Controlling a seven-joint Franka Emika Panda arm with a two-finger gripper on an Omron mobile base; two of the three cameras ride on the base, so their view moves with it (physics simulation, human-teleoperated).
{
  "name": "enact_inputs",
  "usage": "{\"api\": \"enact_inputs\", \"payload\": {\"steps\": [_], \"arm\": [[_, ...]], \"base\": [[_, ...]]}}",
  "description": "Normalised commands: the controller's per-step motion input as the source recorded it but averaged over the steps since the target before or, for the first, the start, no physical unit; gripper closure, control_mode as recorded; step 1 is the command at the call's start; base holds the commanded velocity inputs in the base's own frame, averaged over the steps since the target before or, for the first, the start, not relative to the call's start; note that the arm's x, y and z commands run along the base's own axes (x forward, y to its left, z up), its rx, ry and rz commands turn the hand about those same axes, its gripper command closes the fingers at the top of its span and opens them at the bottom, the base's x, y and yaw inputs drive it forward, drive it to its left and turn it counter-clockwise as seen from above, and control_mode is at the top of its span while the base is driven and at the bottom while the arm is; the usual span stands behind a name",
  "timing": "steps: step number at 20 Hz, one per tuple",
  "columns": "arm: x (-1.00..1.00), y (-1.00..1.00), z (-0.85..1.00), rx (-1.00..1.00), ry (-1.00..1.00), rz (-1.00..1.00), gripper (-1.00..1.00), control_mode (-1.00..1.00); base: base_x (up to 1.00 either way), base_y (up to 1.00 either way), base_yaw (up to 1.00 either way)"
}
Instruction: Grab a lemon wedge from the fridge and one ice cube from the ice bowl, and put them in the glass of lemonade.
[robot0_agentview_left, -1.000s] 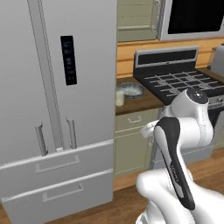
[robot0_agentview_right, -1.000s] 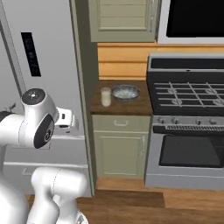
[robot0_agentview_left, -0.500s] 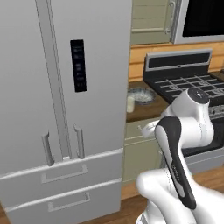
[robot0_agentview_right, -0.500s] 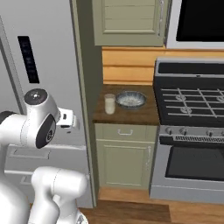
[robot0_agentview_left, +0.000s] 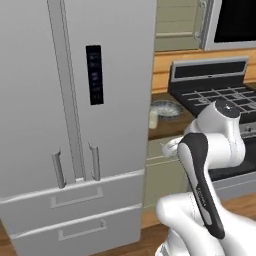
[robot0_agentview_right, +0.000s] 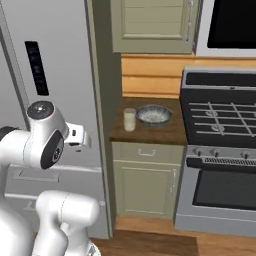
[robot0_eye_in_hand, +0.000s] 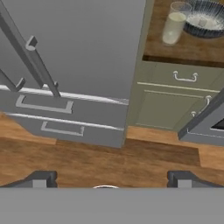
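The fridge stands shut on the left, both doors closed. Just to its right, on the small tabletop, the glass of lemonade sits just left of the ice bowl. The gripper hangs wide open, empty, above the wooden floor.

One fridge, one ice bowl, one glass of lemonade, one stove.

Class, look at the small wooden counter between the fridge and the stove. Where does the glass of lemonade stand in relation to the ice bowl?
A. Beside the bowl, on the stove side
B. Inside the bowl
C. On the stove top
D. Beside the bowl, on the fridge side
D: the glass of lemonade stands on the counter beside the ice bowl, on the side nearer the fridge.
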Motion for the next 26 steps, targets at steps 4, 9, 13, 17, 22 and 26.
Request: {"api": "enact_inputs", "payload": {"steps": [4,9,13,17,22,26], "arm": [[0.0,0.0,0.0,0.0,0.0,0.0,-1.0,1.0],[0.0,0.0,0.0,0.0,0.0,0.0,-1.0,1.0],[0.0,0.0,0.0,0.0,0.0,0.0,-1.0,1.0],[0.0,0.0,0.0,0.0,0.0,0.0,-1.0,1.0],[0.0,0.0,0.0,0.0,0.0,0.0,-1.0,1.0],[0.0,0.0,0.0,0.0,0.0,0.0,-1.0,1.0]], "base": [[0.93,0.09,-0.15],[0.39,0.3,-0.1],[-0.68,0.74,0.0],[-0.96,0.82,0.0],[-0.46,0.22,-0.01],[-0.11,0.57,0.0]]}}
